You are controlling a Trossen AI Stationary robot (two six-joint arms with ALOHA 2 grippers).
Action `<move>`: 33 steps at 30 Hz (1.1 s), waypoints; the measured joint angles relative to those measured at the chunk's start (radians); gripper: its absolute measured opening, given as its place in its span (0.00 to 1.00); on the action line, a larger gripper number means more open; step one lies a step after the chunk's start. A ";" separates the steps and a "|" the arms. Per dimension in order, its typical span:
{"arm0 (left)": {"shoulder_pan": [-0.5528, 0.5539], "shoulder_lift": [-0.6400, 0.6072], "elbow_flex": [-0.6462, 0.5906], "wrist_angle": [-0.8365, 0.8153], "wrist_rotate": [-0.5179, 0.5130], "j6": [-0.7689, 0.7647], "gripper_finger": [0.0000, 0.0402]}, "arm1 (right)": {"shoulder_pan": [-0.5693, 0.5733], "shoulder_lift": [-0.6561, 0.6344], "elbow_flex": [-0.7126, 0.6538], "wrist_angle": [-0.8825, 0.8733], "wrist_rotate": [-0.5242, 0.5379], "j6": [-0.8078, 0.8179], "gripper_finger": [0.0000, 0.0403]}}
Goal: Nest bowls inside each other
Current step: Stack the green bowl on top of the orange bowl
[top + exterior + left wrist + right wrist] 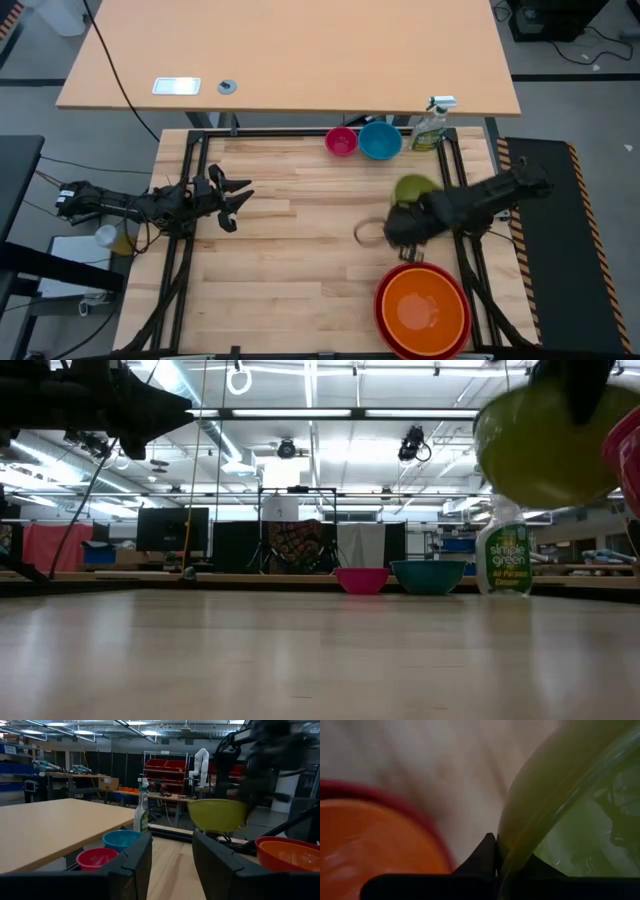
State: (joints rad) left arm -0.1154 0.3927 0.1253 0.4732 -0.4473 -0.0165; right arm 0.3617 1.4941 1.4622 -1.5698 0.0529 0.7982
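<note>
My right gripper (496,851) is shut on the lime green bowl (413,188), which is in the air at the table's right, just beyond the far side of the stacked pair. The orange bowl (420,308) sits inside the red bowl (385,318) at the near right corner. The pink bowl (341,141) and the blue bowl (380,140) stand on their bases side by side at the far edge. My left gripper (238,200) stands open at the table's left, off the table, touching nothing. My right gripper pinches the lime green bowl's rim (504,854), with one finger inside the bowl and one outside its wall. The fingers come from above, pointing down. The bowl (217,815) hangs clear of the table with its mouth up.
A clear spray bottle (432,125) with a white trigger stands at the far right, beside the blue bowl. A second, larger tabletop (290,50) lies beyond the far edge. Bare wood spans the middle of the table (300,250).
</note>
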 joint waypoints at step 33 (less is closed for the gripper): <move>0.001 0.000 0.000 0.039 -0.135 -0.281 0.36 | 0.666 0.636 0.504 0.002 -0.137 0.325 0.08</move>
State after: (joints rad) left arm -0.1143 0.3927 0.1253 0.5125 -0.5823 -0.2973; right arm 1.0275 2.1298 1.9659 -1.5683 -0.0840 1.1231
